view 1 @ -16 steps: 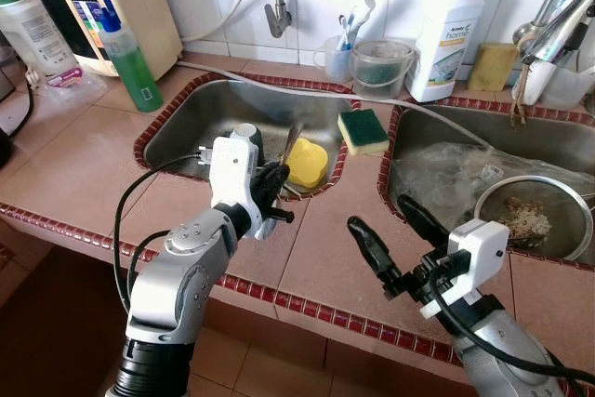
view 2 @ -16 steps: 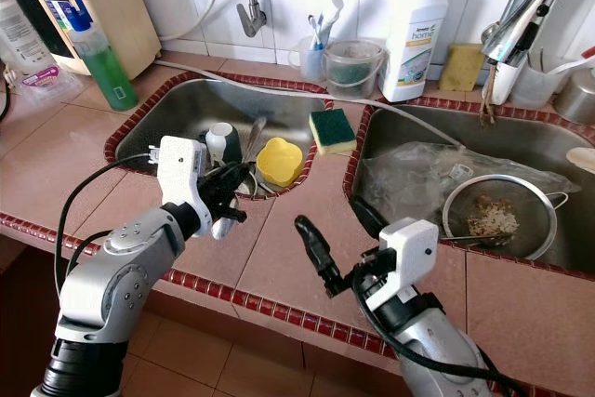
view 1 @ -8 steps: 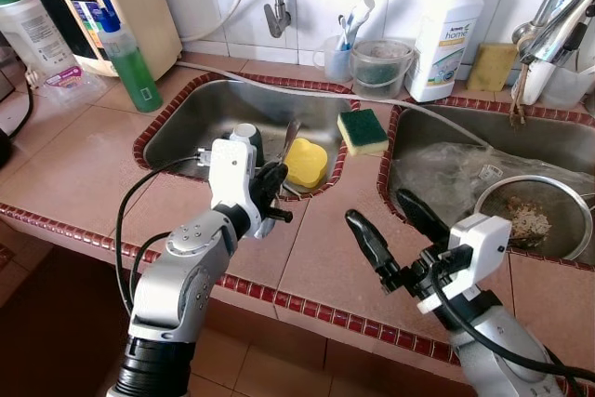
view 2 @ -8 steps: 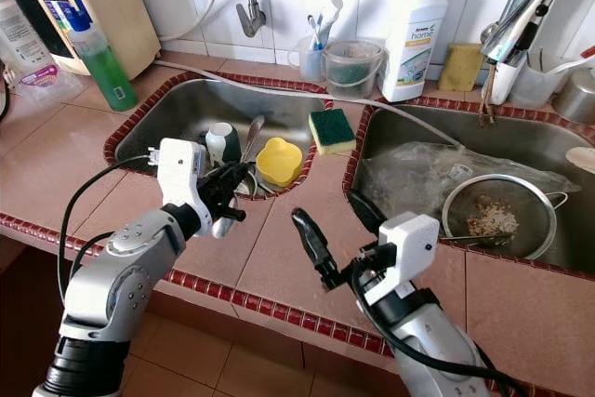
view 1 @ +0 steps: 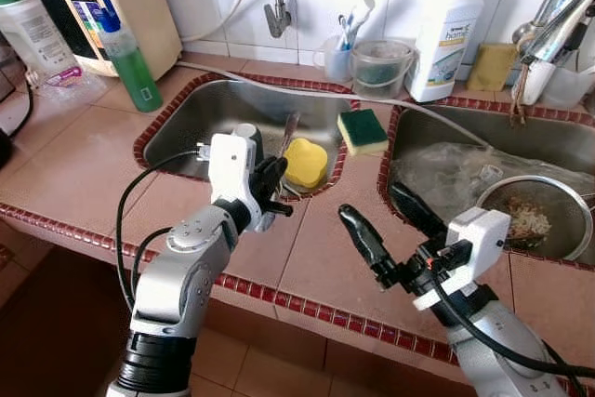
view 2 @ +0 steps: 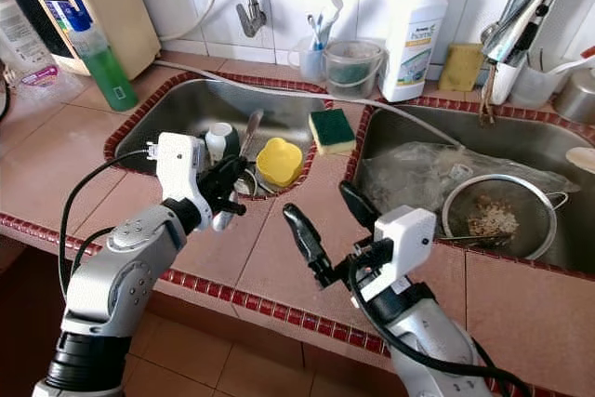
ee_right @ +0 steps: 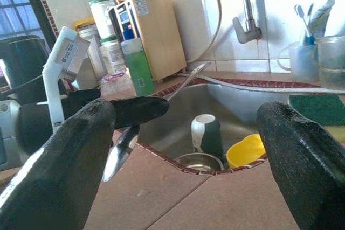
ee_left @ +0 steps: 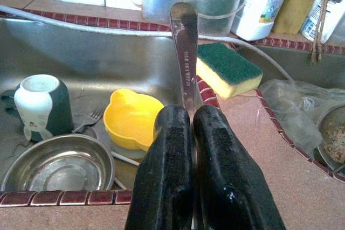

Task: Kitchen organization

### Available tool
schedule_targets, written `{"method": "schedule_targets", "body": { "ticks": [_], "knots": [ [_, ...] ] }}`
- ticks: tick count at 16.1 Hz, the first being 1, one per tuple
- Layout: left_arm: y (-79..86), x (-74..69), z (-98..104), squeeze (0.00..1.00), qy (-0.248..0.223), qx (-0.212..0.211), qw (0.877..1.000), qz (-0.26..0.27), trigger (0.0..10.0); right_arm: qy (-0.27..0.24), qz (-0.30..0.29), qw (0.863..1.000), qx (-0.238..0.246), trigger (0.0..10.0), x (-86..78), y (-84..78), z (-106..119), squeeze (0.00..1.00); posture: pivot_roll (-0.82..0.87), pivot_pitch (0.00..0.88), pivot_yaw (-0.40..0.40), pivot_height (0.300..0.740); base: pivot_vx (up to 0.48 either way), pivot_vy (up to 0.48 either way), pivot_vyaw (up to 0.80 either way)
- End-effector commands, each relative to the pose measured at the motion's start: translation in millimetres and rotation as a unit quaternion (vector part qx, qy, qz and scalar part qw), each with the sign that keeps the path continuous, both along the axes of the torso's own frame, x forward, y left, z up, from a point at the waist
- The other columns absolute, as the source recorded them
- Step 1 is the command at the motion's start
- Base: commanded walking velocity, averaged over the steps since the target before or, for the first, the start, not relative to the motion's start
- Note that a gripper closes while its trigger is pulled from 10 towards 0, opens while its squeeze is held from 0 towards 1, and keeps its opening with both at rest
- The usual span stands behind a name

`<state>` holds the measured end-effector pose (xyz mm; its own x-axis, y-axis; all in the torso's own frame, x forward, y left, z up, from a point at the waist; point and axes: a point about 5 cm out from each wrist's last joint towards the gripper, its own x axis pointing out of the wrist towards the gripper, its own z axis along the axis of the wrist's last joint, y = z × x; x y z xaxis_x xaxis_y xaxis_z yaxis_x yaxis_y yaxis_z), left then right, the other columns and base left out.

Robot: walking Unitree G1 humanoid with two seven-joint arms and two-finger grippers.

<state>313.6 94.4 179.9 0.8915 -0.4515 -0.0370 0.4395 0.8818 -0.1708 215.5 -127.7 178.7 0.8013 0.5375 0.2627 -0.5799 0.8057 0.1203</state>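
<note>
My left gripper (view 1: 271, 185) is shut on a metal spoon (ee_left: 184, 52) and holds it over the near rim of the left sink (view 1: 200, 111). The spoon's handle points up and away over the basin, its bowl (view 2: 221, 222) hanging below the fingers. In the sink lie a yellow bowl (view 1: 305, 163), an upturned green and white mug (ee_left: 42, 105) and a steel bowl (ee_left: 59, 166). My right gripper (view 1: 385, 220) hovers open over the tiled counter between the two sinks, a short way right of the spoon, with nothing between its fingers (ee_right: 59, 165).
A yellow and green sponge (view 1: 363, 130) rests on the divider between the sinks. The right sink holds a plastic bag (view 1: 456, 169) and a metal strainer (view 1: 532, 213) with scraps. A detergent bottle (view 1: 446, 34), a clear tub (view 1: 379, 67) and a green soap bottle (view 1: 130, 67) stand along the back.
My right gripper has drifted left and a little forward, closer to the spoon. The left gripper has held the spoon nearly still.
</note>
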Motion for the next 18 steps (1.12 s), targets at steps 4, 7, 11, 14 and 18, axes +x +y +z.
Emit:
{"method": "schedule_targets", "body": {
  "ticks": [4, 7, 11, 14, 18],
  "knots": [
    [5.6, 3.4, -4, 0.00, 0.011, 0.007, 1.000, 0.022, 10.0, -0.008, 0.018, 1.000, 0.002, 10.0, -1.8, 5.9, 6, 0.00, -0.27, 0.096, 0.106, 0.740, 0.000, 0.000, 0.00],
    [5.6, 17.4, 2, 0.00, -0.007, 0.033, 0.999, 0.018, 10.0, -0.014, 0.020, 1.000, 0.000, 10.0, 0.5, 6.6, 11, 0.00, -0.27, 0.099, 0.103, 0.740, 0.000, 0.000, 0.00],
    [12.6, 37.6, 16, 0.00, -0.028, 0.047, 0.998, 0.021, 10.0, -0.024, 0.023, 0.999, -0.008, 10.0, 2.7, 4.9, 17, 0.00, -0.28, 0.117, 0.110, 0.740, 0.000, 0.000, 0.00],
    [13.5, 51.5, 23, 0.00, -0.041, 0.062, 0.997, 0.016, 10.0, -0.026, 0.028, 0.999, -0.003, 10.0, 0.2, 7.8, 21, 0.00, -0.28, 0.146, 0.115, 0.740, 0.000, 0.000, 0.00],
    [12.4, 60.2, 27, 0.00, -0.051, 0.084, 0.995, -0.007, 10.0, -0.012, 0.023, 1.000, 0.004, 10.0, -5.5, 7.4, 19, 0.00, -0.28, 0.178, 0.122, 0.740, 0.000, 0.000, 0.00]
  ]
}}
